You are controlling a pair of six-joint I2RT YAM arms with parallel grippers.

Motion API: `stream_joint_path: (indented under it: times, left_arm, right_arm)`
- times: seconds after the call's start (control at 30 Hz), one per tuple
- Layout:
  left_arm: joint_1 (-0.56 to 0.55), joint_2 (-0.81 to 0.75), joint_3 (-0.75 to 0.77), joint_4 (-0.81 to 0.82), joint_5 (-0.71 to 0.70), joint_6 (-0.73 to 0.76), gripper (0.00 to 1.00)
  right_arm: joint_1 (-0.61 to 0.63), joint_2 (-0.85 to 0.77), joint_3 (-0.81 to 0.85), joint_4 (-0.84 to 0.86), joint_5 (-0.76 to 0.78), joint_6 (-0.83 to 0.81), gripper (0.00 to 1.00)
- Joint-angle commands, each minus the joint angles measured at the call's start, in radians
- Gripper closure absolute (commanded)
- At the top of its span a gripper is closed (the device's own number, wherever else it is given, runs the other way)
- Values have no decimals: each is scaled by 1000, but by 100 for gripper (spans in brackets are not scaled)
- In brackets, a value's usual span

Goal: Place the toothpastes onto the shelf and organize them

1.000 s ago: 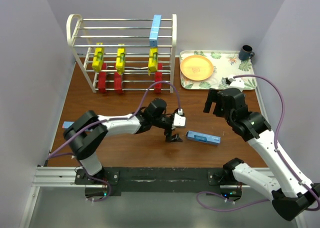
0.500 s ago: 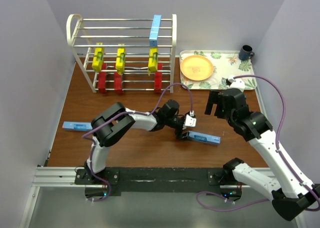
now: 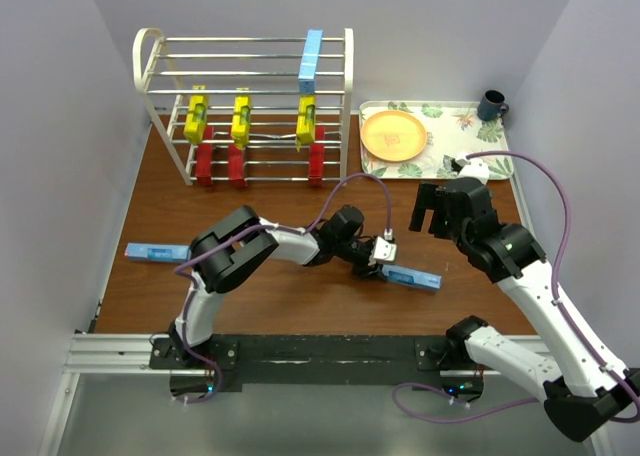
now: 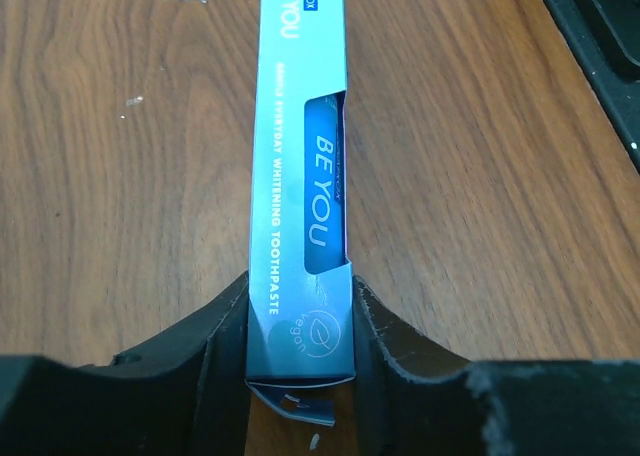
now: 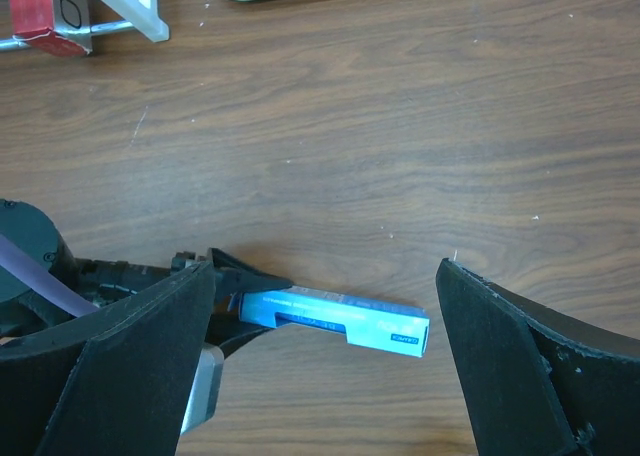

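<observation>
A light blue toothpaste carton (image 3: pixel 412 276) lies flat on the brown table, right of centre. My left gripper (image 3: pixel 378 268) is shut on its left end. In the left wrist view the carton (image 4: pixel 305 206) runs away from the gripper (image 4: pixel 300 351), pinched by both fingers. My right gripper (image 3: pixel 432 208) hovers open above and behind it, and in its wrist view the carton (image 5: pixel 340 321) lies below the wide gap of that gripper (image 5: pixel 328 271). Another blue carton (image 3: pixel 155 252) lies at the table's left. The white wire shelf (image 3: pixel 160 51) holds one blue carton (image 3: pixel 311 58), three yellow (image 3: pixel 241 116) and three red (image 3: pixel 236 163).
A floral tray (image 3: pixel 470 126) at the back right carries an orange plate (image 3: pixel 394 136) and a dark mug (image 3: pixel 491 105). Lilac walls close in the left, back and right sides. The black mounting rail (image 3: pixel 320 354) runs along the near edge.
My left arm has reached right to the blue carton and its gripper has closed on the carton's left end. The right arm has stayed in place.
</observation>
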Motion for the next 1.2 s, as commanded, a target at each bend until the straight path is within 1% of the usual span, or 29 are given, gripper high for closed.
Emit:
stream_joint_path:
  times: [0.0, 0.1, 0.23, 0.3, 0.37, 0.43, 0.47, 0.5, 0.53, 0.57, 0.7, 0.8, 0.83, 0.9, 0.97, 1.0, 1.03, 1.1, 1.13, 1.17]
  left_arm:
    - [-5, -85, -61, 76, -13, -27, 66]
    - [-5, -162, -122, 106, -42, -61, 72]
    - [-3, -282, -217, 139, -92, -113, 73]
    - [0, -363, -242, 138, -144, -151, 77]
    - [21, -417, -267, 129, -181, -217, 80]
    - [52, -507, -296, 116, -204, -258, 86]
    - [60, -544, -302, 103, -241, -278, 87]
    - [66, -623, -308, 83, -267, -282, 90]
    - [75, -667, -320, 63, -299, -282, 91]
    - [78, -751, -320, 22, -356, -282, 92]
    - [103, -941, -310, -94, -489, -294, 94]
    - [145, -1044, -271, -192, -598, -323, 95]
    - [153, -1063, -238, -239, -624, -331, 95]
    - [179, -1104, -173, -281, -721, -357, 95]
    - [195, -1121, -118, -342, -791, -374, 94]
    - [210, -1121, -90, -360, -801, -372, 93]
    - [216, -1121, -32, -412, -815, -368, 92]
    - [230, -1103, 37, -462, -878, -361, 92]
    - [234, -1094, 104, -507, -904, -361, 92]
    - [238, -1074, 138, -528, -954, -360, 92]
  right_arm:
    - [-4, -24, 22, 10, -1, 12, 3]
    - [-4, -27, 22, 21, 3, 9, 3]
    - [-4, -19, 43, 44, 0, -4, 3]
    - [-2, -9, 63, 58, 5, -12, 3]
    - [-4, -2, 77, 68, 8, -17, 3]
    - [-4, -1, 103, 75, 9, -9, 3]
    - [-4, -4, 112, 81, 3, -6, 3]
    - [-4, -13, 129, 85, -1, -8, 3]
    - [-4, -19, 135, 93, -5, -8, 3]
    - [-4, -25, 141, 101, 0, -5, 3]
    - [-4, -51, 158, 107, 25, -8, 3]
    - [-4, -88, 140, 127, 52, -8, 3]
    - [-4, -105, 134, 133, 57, -8, 3]
    - [-4, -116, 114, 150, 68, -9, 3]
    - [-4, -107, 104, 150, 63, -6, 3]
    - [-2, -104, 98, 147, 57, -3, 3]
    - [-4, -99, 94, 147, 51, 5, 3]
    - [-4, -91, 80, 153, 32, 12, 3]
    - [-4, -88, 75, 154, 26, 14, 3]
    - [-4, -85, 72, 160, 20, 15, 3]
